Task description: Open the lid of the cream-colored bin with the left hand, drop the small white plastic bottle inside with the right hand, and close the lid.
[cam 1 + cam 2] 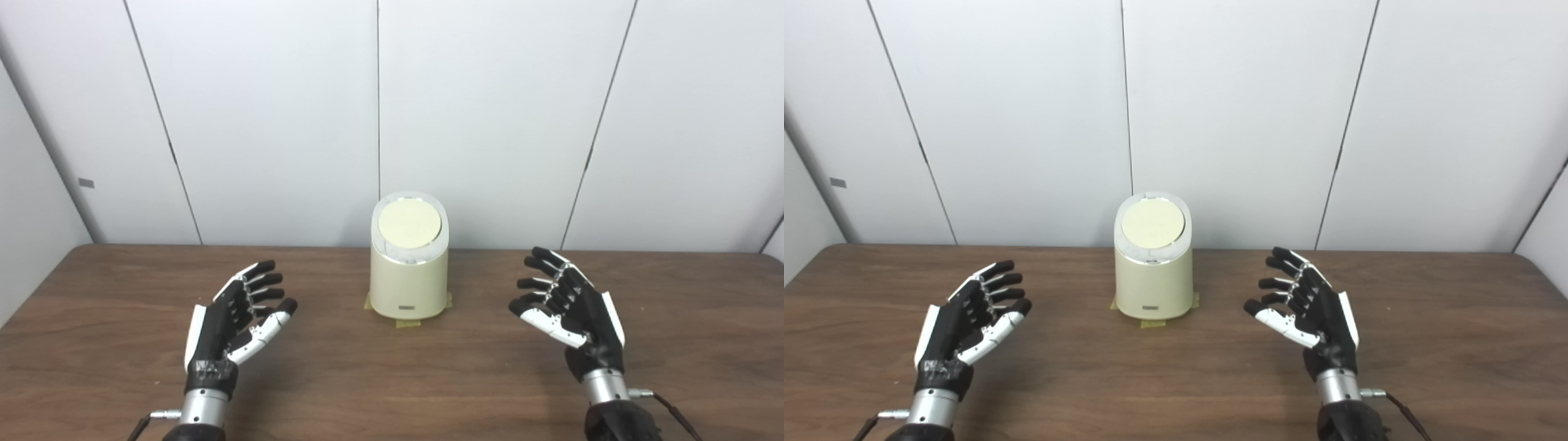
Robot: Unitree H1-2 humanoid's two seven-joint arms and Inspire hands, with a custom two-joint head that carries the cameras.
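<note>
Legible text: none. Cream-colored bin (409,278), standing near the back edge of the table (392,380): one small dark plate (407,307) low on its front wall, its lettering too small to read. Wall panel (86,182), left: one small grey tag, blank or illegible.

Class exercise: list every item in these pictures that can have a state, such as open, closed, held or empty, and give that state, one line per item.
Cream-colored bin: upright on the table, taped at its base.
Lid: closed.
Left hand: open, holding nothing, left of the bin.
Right hand: open, holding nothing, right of the bin.
Small white plastic bottle: not visible in either view.
</note>
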